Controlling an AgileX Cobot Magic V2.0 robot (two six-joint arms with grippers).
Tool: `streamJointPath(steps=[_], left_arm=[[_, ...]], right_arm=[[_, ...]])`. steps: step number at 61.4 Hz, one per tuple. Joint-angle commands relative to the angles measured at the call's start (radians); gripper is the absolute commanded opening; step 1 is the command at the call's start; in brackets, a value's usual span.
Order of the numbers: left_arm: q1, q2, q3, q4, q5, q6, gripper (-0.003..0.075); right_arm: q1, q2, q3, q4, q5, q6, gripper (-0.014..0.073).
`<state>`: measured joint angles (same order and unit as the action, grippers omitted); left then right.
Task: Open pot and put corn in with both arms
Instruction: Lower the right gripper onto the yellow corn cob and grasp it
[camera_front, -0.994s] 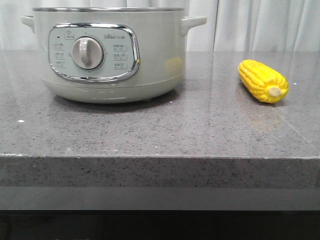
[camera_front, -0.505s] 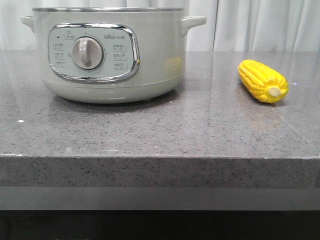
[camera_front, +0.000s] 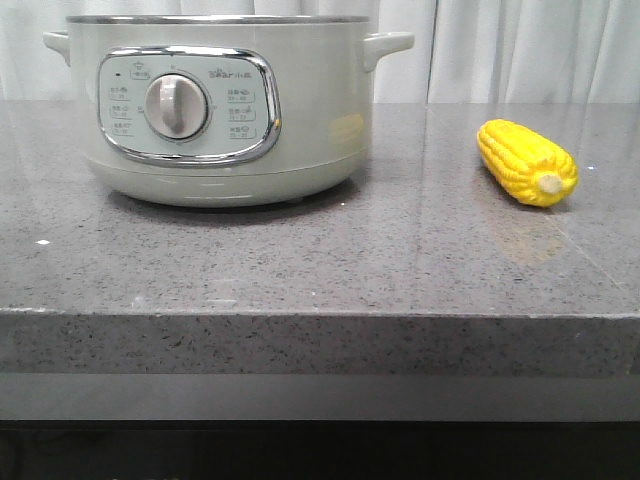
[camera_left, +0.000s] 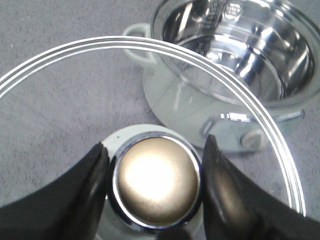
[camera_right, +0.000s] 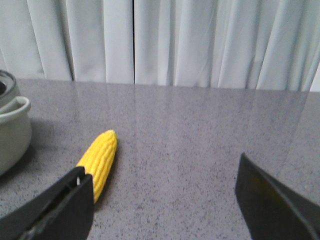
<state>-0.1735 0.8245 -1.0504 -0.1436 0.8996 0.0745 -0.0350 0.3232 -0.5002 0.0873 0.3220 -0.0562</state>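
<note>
**Lid off and held, corn on the counter**

Pot (camera_front: 215, 110) sits far left on the counter (camera_front: 320, 265), control panel (camera_front: 187, 105) and dial (camera_front: 177, 105) facing the camera. Left wrist view: pot (camera_left: 200, 95) is open, shiny steel bowl (camera_left: 250, 45) inside, nothing in it that I can see. One side handle (camera_left: 137, 42) shows on the near rim.

Left gripper (camera_left: 155, 185) is clamped on the lid knob (camera_left: 156, 180), one finger (camera_left: 92, 185) on each side touching the knob ring. The glass lid (camera_left: 75, 75) hangs off to the side of the pot, well above the counter, chrome rim visible.

Corn (camera_front: 526, 162) lies on its side on the right of the counter, well apart from the pot, pale stub end toward the camera. Right wrist view: corn (camera_right: 99, 161) is just past one fingertip (camera_right: 65, 205); right gripper (camera_right: 165, 200) has its jaws spread wide, holding nothing.

Surface is grey speckled stone with a thick front edge. White curtain (camera_right: 165, 40) hangs behind it.

Versus the earlier front frames: pot and corn sit in the same spots, no visible shift.
</note>
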Motion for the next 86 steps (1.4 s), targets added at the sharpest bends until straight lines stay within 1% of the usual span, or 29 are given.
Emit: streamJointPath(steps=[1, 11, 23, 33, 49, 57, 64, 74, 86], left_arm=[[0.004, -0.094, 0.036, -0.023, -0.146, -0.007, 0.0083], [0.004, -0.235, 0.159, -0.025, -0.148, -0.007, 0.0083], [0.004, -0.341, 0.207, -0.033, -0.161, -0.007, 0.0083], [0.004, -0.349, 0.207, -0.033, -0.161, -0.007, 0.0083], [0.004, -0.349, 0.207, -0.033, -0.161, -0.007, 0.0083], [0.004, -0.349, 0.207, -0.033, -0.161, -0.007, 0.0083], [0.004, -0.349, 0.207, -0.033, -0.161, -0.007, 0.0083], [0.004, -0.349, 0.207, -0.033, -0.161, -0.007, 0.0083], [0.004, -0.349, 0.207, -0.033, -0.161, -0.007, 0.0083]], right_arm=[[0.003, 0.056, -0.033, -0.01, -0.067, -0.001, 0.0596], [0.004, 0.166, -0.041, -0.008, -0.071, -0.001, 0.0596], [0.004, 0.337, -0.092, 0.088, -0.057, -0.001, 0.0596], [0.02, 0.529, -0.214, 0.101, 0.016, -0.001, 0.0596], [0.114, 0.877, -0.483, 0.112, 0.158, -0.001, 0.0596], [0.145, 0.999, -0.607, 0.153, 0.236, -0.002, 0.0596], [0.172, 1.098, -0.698, 0.173, 0.27, -0.005, 0.0596], [0.182, 1.21, -0.781, 0.182, 0.305, -0.005, 0.0596], [0.182, 1.311, -0.8, 0.184, 0.285, -0.005, 0.0596]])
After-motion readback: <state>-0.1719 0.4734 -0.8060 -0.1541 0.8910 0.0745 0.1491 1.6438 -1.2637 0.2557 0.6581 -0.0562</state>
